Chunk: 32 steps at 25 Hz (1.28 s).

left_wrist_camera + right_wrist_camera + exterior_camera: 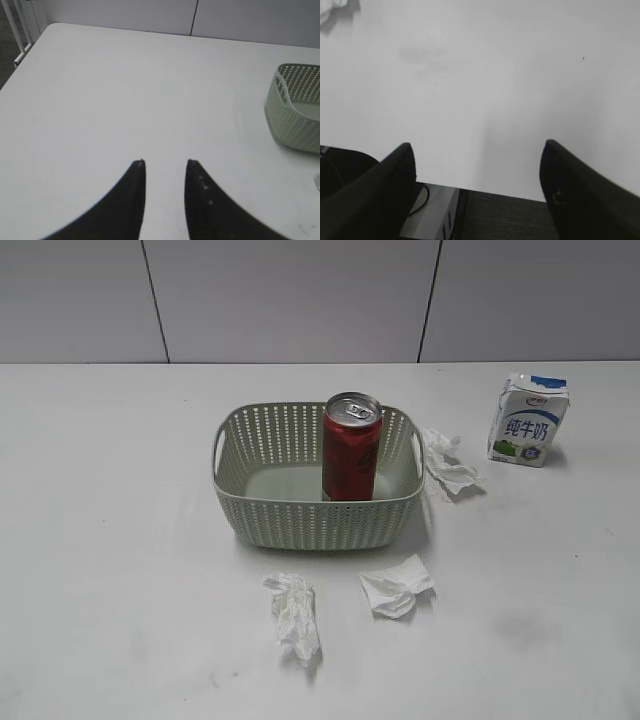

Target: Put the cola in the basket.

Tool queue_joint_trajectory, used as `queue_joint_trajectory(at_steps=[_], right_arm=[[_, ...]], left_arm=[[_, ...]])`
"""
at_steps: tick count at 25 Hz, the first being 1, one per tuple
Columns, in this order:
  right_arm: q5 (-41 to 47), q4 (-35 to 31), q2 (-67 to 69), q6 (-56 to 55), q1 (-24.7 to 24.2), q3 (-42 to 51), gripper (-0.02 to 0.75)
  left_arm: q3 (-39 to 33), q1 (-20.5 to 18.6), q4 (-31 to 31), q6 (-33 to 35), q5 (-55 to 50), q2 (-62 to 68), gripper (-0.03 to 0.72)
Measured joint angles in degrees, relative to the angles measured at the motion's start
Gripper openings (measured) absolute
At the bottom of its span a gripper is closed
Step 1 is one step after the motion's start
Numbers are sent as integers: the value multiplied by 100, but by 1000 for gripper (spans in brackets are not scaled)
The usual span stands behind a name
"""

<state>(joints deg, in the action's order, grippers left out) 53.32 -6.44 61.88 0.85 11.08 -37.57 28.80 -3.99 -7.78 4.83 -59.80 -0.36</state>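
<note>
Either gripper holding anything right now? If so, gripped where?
Nothing held. Left gripper and right gripper both have empty gaps between their jaws, over bare table. The cola stands upright in the basket.

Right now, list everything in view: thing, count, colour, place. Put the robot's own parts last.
cola: 1, red with silver top, standing upright inside the basket, toward its right side
basket: 1, pale sage green, perforated, middle of the table
milk carton: 1, white and blue, upright at the far right of the table
crumpled tissues: 3, white; one just right of the basket, one in front of it, one front left
table: 1, white, under everything
wall panels: grey, behind the table
left gripper: 1, black, open with a narrow gap, empty, above bare table left of the basket
right gripper: 1, black, wide open, empty, at the table's near edge
</note>
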Motion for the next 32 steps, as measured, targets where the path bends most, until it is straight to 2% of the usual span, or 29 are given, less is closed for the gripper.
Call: queue_joint_trajectory(at_steps=[8,32], right_arm=[[-186,66,-647,-5,0,1156,584],[50,169,-4355,-85,0,1344,583]], left_arm=[[0,0,0,0,0,0,217],[0,0,0,0,0,0,217]])
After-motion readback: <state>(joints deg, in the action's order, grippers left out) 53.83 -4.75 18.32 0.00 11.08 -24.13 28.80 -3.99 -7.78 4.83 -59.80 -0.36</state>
